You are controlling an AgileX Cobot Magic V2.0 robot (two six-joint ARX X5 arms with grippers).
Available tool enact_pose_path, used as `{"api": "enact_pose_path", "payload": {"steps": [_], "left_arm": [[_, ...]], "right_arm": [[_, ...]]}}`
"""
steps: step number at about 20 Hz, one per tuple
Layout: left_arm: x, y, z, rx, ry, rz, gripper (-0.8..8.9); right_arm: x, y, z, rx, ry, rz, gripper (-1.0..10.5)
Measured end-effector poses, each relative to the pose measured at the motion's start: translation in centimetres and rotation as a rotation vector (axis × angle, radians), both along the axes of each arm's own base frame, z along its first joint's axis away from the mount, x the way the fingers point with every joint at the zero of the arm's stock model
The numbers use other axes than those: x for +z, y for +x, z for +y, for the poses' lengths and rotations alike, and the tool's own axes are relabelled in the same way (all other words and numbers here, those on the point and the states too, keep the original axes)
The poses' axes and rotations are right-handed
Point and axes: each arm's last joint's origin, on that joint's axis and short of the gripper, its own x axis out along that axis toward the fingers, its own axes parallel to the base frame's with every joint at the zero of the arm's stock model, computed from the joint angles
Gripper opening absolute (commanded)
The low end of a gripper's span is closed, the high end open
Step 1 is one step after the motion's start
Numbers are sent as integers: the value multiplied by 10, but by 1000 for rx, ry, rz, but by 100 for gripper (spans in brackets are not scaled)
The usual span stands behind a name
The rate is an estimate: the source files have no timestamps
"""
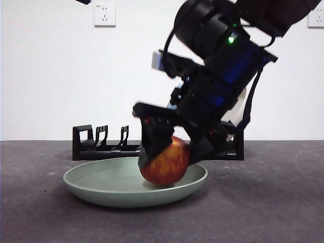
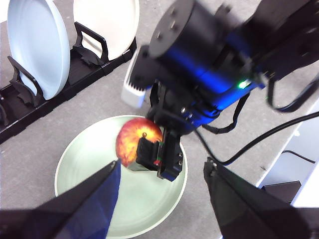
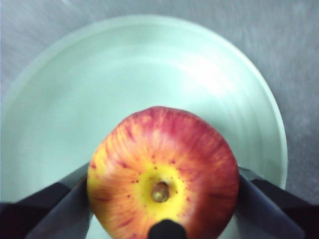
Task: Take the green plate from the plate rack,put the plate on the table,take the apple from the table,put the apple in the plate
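- The round, shallow, pale sage-green plate [image 1: 101,188] lies flat on the dark grey speckled table [image 1: 273,202], just in front of the long black plastic plate rack [image 1: 96,144].
- The round red apple with yellow-orange streaks [image 1: 164,164] sits inside the green plate, off-centre toward the rim; in the front view its underside appears to touch the plate floor.
- The right gripper [image 3: 162,196] is clenched on the apple: one black jaw presses each flank, and the stem dimple faces the wrist camera.
- The left gripper [image 2: 162,186] hovers above the green plate with jaws spread and nothing between them.
- Relative to the green plate, a white-blue plate [image 2: 37,47] and a cream plate [image 2: 107,25] stand upright in the plate rack behind it.
- Handling judgement, apple: firm, moderately heavy, smooth-skinned and round. It will likely roll if released above the plate floor, and hard squeezing may bruise it. The present hold across the widest girth is the sound one; a grip toward either end would tend to slip.
- Handling judgement, green plate: rigid and probably light, so a sideways nudge from a jaw could slide it on the table.
- Task status, judged: only release of the apple and a straight upward retreat remain.
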Motion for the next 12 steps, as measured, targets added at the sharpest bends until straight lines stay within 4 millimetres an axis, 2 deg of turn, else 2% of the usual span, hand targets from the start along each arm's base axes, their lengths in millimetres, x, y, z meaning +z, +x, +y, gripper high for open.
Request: {"api": "enact_pose_path", "payload": {"steps": [4,5,6,8,9,12], "left_arm": [[0,0,0,0,0,0,283],[0,0,0,0,0,0,283],[0,0,0,0,0,0,283],[0,0,0,0,0,0,283],[0,0,0,0,0,0,283],[0,0,0,0,0,0,283]], "right_arm": [[-3,0,2,5,-3,0,-13],[-3,-1,3,6,-3,0,56],[-3,-1,3,9,-2,0,196],[-3,-2,4,13,-2,0,572],[-3,-2,4,14,-2,0,640],[-3,-2,4,15,-2,4,635]]}}
